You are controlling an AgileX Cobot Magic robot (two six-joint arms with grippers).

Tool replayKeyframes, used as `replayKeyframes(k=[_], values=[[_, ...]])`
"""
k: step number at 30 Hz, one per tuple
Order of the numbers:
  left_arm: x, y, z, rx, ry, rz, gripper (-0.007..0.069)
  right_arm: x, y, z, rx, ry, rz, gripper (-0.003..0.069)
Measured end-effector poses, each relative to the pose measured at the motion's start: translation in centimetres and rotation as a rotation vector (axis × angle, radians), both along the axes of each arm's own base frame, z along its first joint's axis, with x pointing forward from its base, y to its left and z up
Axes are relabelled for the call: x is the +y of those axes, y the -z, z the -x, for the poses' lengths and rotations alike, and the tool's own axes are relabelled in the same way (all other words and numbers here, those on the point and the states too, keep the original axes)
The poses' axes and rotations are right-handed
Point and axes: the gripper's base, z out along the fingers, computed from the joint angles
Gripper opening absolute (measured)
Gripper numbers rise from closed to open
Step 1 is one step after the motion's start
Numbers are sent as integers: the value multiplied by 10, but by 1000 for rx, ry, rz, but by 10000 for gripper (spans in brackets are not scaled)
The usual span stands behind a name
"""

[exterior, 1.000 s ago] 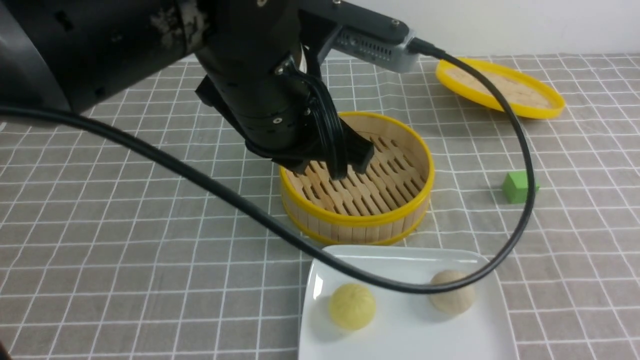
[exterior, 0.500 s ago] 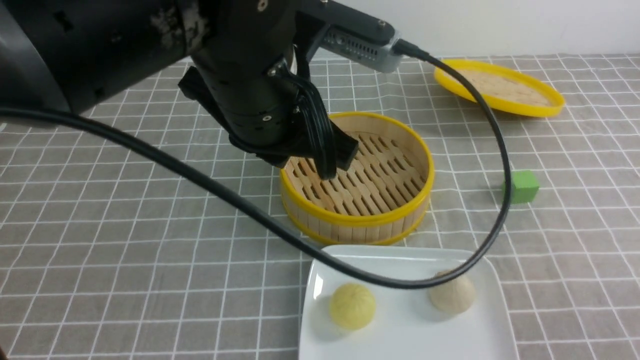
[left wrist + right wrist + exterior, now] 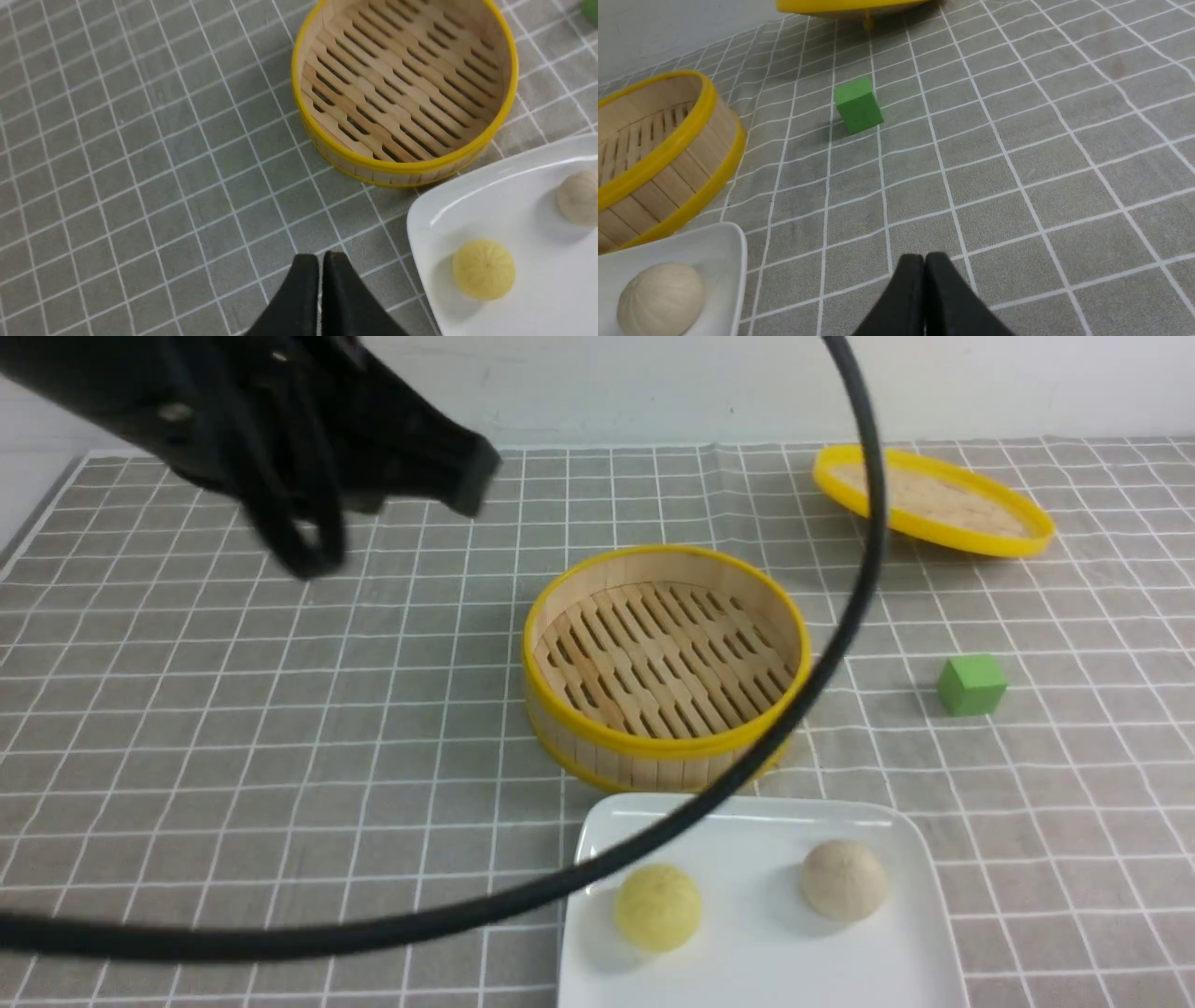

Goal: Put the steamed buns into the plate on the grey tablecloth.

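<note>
Grey tablecloth [image 3: 280, 756]: plate [image 3: 747, 817] holds 2 steamed buns [image 3: 658, 907]. Likely soft, light; pinch sides gently. Left gripper [image 3: 321, 280], right gripper [image 3: 925, 280]: pressed together, empty.

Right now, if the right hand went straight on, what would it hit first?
Likely only the grey grid-lined tablecloth: the right hand points at bare cloth, and the small green cube sits off its line. Depth is unclear.

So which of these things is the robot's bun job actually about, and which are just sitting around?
Part of the job: yellow bun, beige bun, white plate holding both, grey tablecloth.
Just lying about: bamboo steamer, empty; yellow-rimmed lid; green cube.
</note>
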Motion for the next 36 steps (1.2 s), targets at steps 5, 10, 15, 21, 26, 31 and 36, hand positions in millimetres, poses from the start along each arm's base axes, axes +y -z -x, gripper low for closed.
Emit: replayKeyframes(k=[5,10,15,21,26,31,36], values=[[40,-32,37,-115,-7,99,39,-1,0,0,1,25,0,27],[71,-42,66,-181,-13,155,41,-1,0,0,1,25,0,29],[95,-22,88,-174,-41,171,41,-1,0,1,14,26,1,34],[105,13,97,-107,-98,176,44,-1,1,1,24,12,46,38],[112,29,102,-99,-120,170,48,-1,1,1,23,-21,156,43],[111,32,100,-115,-116,171,48,-1,1,1,23,-33,194,50],[110,58,101,-69,-126,165,48,-1,1,1,23,-37,207,57]])
